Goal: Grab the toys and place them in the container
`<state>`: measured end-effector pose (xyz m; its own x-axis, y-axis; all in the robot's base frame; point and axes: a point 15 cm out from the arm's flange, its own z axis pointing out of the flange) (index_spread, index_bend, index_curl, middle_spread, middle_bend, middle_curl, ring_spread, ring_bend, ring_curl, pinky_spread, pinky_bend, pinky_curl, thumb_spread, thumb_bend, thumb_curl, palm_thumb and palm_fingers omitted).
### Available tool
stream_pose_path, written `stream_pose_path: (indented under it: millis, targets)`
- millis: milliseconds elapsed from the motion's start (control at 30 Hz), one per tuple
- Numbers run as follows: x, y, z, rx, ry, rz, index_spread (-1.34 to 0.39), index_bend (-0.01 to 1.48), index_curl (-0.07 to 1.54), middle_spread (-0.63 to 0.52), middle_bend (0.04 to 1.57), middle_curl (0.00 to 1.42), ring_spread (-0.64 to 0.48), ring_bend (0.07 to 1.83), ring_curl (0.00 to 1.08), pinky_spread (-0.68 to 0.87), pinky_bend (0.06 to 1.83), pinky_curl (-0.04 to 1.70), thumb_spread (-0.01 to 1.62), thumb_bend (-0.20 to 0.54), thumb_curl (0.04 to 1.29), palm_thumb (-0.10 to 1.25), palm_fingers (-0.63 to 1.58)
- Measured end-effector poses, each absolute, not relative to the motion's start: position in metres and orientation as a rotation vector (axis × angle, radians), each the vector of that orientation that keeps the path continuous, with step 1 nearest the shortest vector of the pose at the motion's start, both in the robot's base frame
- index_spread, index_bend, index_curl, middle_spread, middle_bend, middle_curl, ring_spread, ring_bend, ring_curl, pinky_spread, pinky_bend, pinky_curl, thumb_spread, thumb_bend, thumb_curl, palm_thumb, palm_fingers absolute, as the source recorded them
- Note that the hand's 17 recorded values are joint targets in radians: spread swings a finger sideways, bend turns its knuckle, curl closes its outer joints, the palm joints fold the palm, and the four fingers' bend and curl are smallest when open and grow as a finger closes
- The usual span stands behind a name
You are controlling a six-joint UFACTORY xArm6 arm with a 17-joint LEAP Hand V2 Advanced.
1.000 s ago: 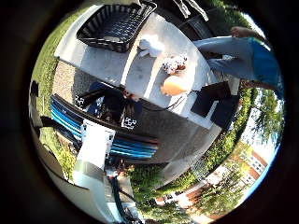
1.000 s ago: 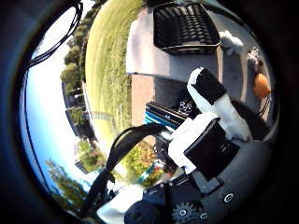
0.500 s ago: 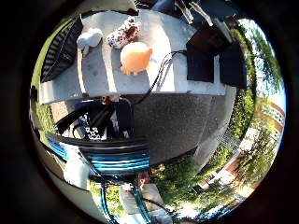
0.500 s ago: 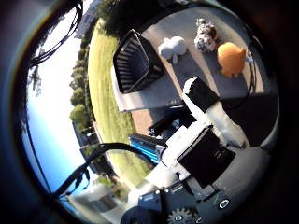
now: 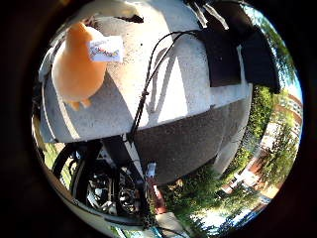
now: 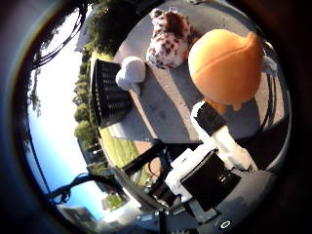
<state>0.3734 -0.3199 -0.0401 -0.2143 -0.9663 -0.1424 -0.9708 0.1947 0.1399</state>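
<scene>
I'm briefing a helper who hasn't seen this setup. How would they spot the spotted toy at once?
Find the pale table top with the black slatted container at one edge. Three soft toys sit on it; the spotted toy lies between the small white toy and the big orange toy. It alone has brown blotches on white fur.

Orange plush toy (image 6: 226,66) fills much of the view, close to the palm, sitting on the grey desk (image 6: 161,109) w/ a spotted brown-and-white plush (image 6: 169,40) touching it on one side. Small white plush (image 6: 129,73) lies just beside the black slatted container (image 6: 109,95) at the desk edge. One of the hand's (image 6: 214,161) fingers (image 6: 217,129), white w/ a black tip, reaches straight out toward the orange toy, tip just short of it.
</scene>
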Motion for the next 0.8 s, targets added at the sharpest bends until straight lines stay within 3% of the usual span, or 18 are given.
stream_pose_path:
  millis: [200, 467, 600, 700, 800]
  targets:
    - [0.418, -0.300, -0.070, -2.040, 2.380, 0.319, -0.16, 0.16, 0.24, 0.11, 0.18, 0.30, 0.26, 0.40, 0.34, 0.43, 0.61, 0.25, 1.09, -0.034, 0.36, 0.67, 0.04]
    - [0.397, -0.290, -0.092, -2.203, 2.466, 0.423, -0.07, 0.15, 0.23, 0.01, 0.28, 0.36, 0.21, 0.62, 0.39, 0.42, 0.69, 0.24, 1.08, -0.032, 0.35, 0.66, 0.47]
    - [0.371, -0.282, -0.096, -2.290, 2.499, 0.569, -0.17, 0.17, 0.23, -0.06, 0.47, 0.45, 0.16, 0.82, 0.47, 0.40, 0.78, 0.27, 1.08, -0.027, 0.35, 0.66, 0.88]
    - [0.373, -0.281, -0.093, -2.315, 2.496, 0.579, -0.26, 0.16, 0.22, -0.09, 0.64, 0.53, 0.13, 0.96, 0.52, 0.39, 0.84, 0.30, 1.08, -0.025, 0.35, 0.67, 1.04]
    - [0.379, -0.285, -0.083, -2.323, 2.494, 0.547, -0.35, 0.17, 0.20, -0.12, 0.82, 0.65, 0.07, 1.13, 0.62, 0.38, 0.94, 0.36, 1.08, -0.018, 0.37, 0.71, 1.05]
